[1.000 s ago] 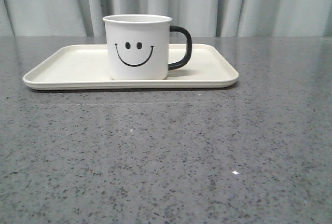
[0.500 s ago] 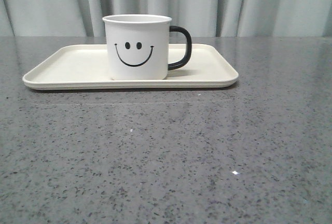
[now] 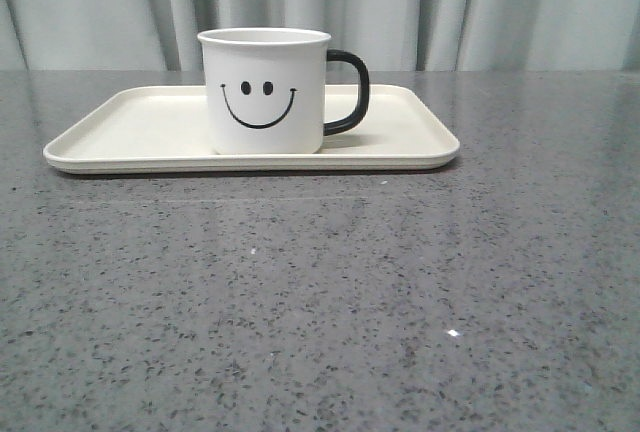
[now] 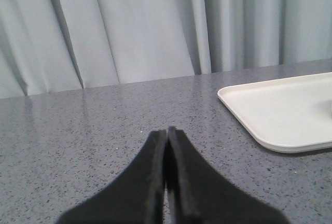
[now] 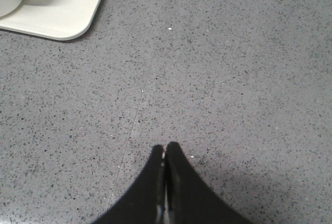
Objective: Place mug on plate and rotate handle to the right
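I see the mug (image 3: 265, 90) upright on the plate (image 3: 130, 122), handle (image 3: 350, 92) pointing right, well clear of my left gripper (image 4: 167, 130) and right gripper (image 5: 165, 146), both pressed together, empty.

My left gripper (image 4: 167, 133) and right gripper (image 5: 165, 149) each show two matte black, tapering fingers with slim tips.

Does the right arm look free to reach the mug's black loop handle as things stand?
Probably yes: the glossy black loop handle points right, and only bare grey speckled table lies before the shut right hand.
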